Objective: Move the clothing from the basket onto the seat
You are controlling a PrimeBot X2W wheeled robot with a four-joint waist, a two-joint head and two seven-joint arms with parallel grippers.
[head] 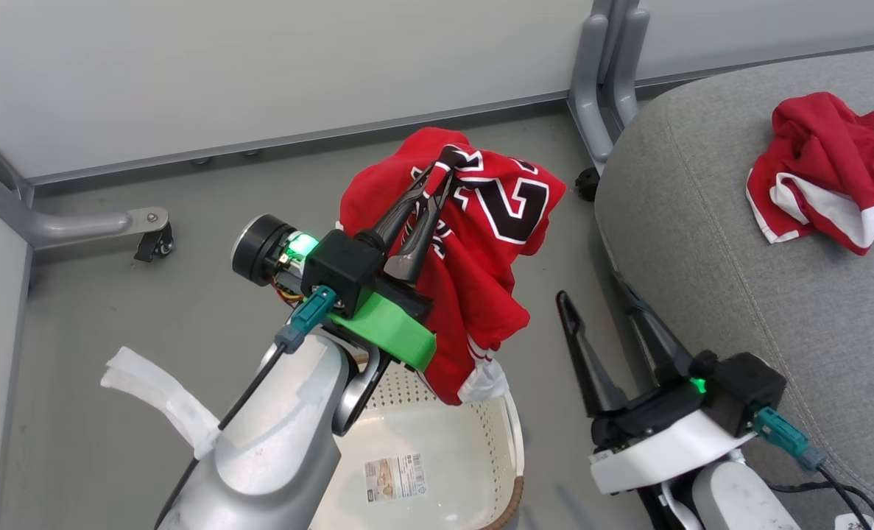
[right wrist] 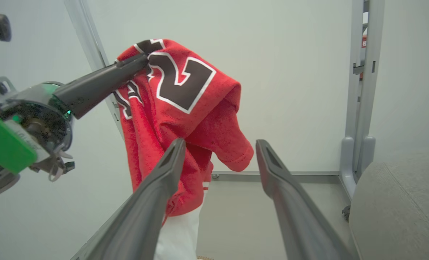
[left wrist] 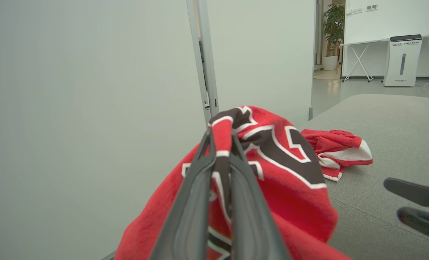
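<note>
The left claw [head: 440,165] is clamping its two dark fingers tight on a fold of the red jersey [head: 495,250], gripping it at the black-and-white lettering and holding it up in the air above the far side of the basket [head: 481,442]. The jersey is hanging from the fingertips in a loose bunch, with its striped trim and a white part dangling just at the basket's rim. A paper label [head: 395,477] is showing on the basket's smooth bottom. The right claw [head: 597,298] is standing wide and holding nothing, its fingers pointing up between the hanging jersey and the rounded edge of the grey seat [head: 731,309], close to the seat's side. The red shorts [head: 823,169] with white panels are lying crumpled on top of the seat, well apart from both claws. The basket is sitting on the grey floor [head: 149,324] near the seat, and pale wall panels [head: 260,66] are running along behind it.
</note>
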